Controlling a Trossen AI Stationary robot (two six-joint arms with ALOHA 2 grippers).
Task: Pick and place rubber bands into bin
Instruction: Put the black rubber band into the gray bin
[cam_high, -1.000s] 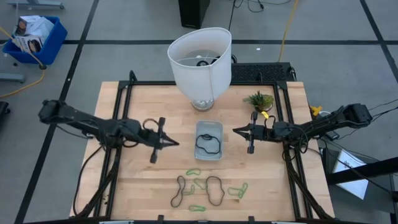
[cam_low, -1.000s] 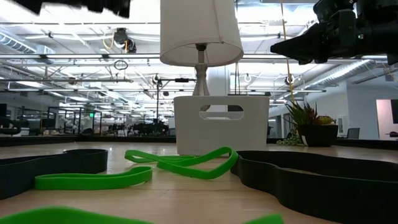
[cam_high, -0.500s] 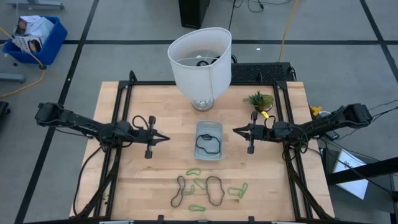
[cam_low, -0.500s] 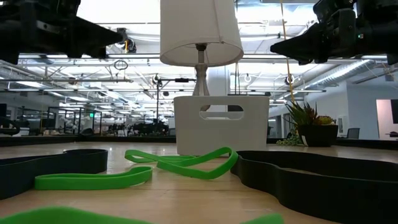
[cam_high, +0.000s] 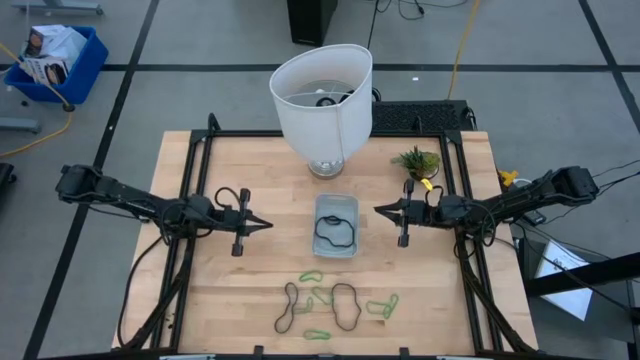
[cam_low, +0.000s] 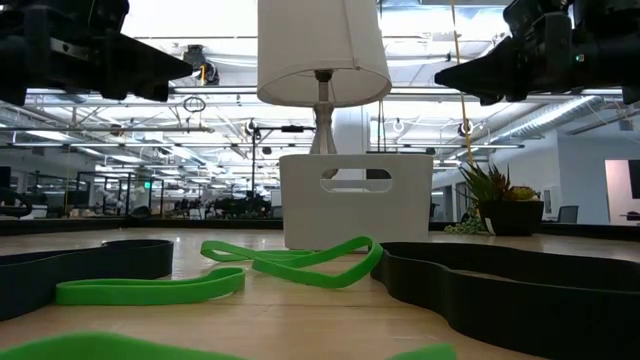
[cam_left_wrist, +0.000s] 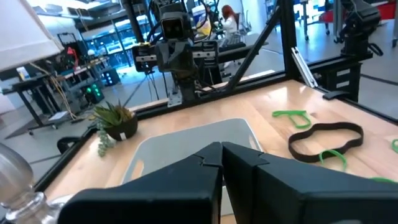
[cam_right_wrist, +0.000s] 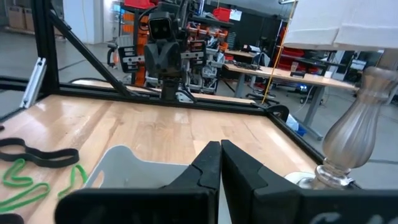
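The bin (cam_high: 336, 226) is an opaque, grey-white box with handle holes at mid-table, and one black rubber band (cam_high: 334, 232) lies in it. Other rubber bands lie loose on the wood near the front edge: two black ones (cam_high: 346, 305) (cam_high: 287, 308) and several light-green ones (cam_high: 382, 305). My left gripper (cam_high: 266, 224) hovers left of the bin, shut and empty. It points at the bin. My right gripper (cam_high: 378, 210) hovers right of the bin, shut and empty. It also points at the bin. The left wrist view shows the bin (cam_left_wrist: 186, 146) past the shut fingers. The right wrist view shows it too (cam_right_wrist: 124, 165).
A lamp with a big white shade on a glass foot (cam_high: 322, 105) stands behind the bin. A small potted plant (cam_high: 416, 160) stands at the far right. A black frame (cam_high: 200, 150) edges the table. Bare wood lies between the bin and the loose bands.
My left gripper has drawn back from the bin toward the table's left edge and a little toward the far edge. It has also turned about its own axis. It has kept still over the last half second. The bands and the bin have not moved.
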